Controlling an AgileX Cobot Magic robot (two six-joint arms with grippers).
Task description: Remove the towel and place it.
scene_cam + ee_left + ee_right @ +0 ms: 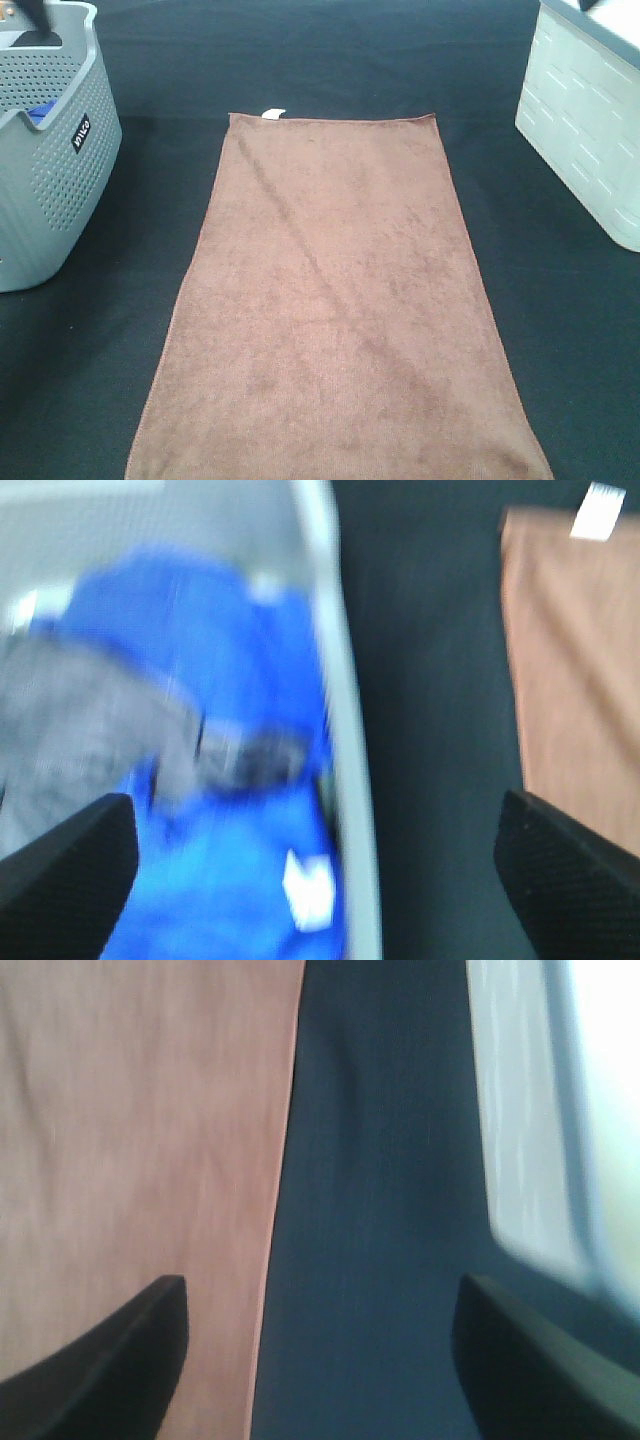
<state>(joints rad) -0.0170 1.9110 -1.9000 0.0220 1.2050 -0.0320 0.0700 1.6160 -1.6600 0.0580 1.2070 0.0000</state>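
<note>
The brown towel (340,300) lies spread flat on the dark table, its small white tag (272,113) at the far edge. My left gripper (315,880) hangs open over the rim of the grey basket, with nothing between its black fingers (60,870); the towel (580,680) and its tag (598,512) lie off to one side. My right gripper (320,1360) is open too, above bare table just beside the towel's long edge (140,1140). In the exterior high view only dark bits of the arms show at the top corners.
A grey perforated basket (60,170) stands at the left, its rim (345,740) under my left gripper, with a blue cloth (200,650) and something grey inside. A white crate (590,120) stands at the right, close to my right gripper (520,1110). Dark table (170,180) separates them from the towel.
</note>
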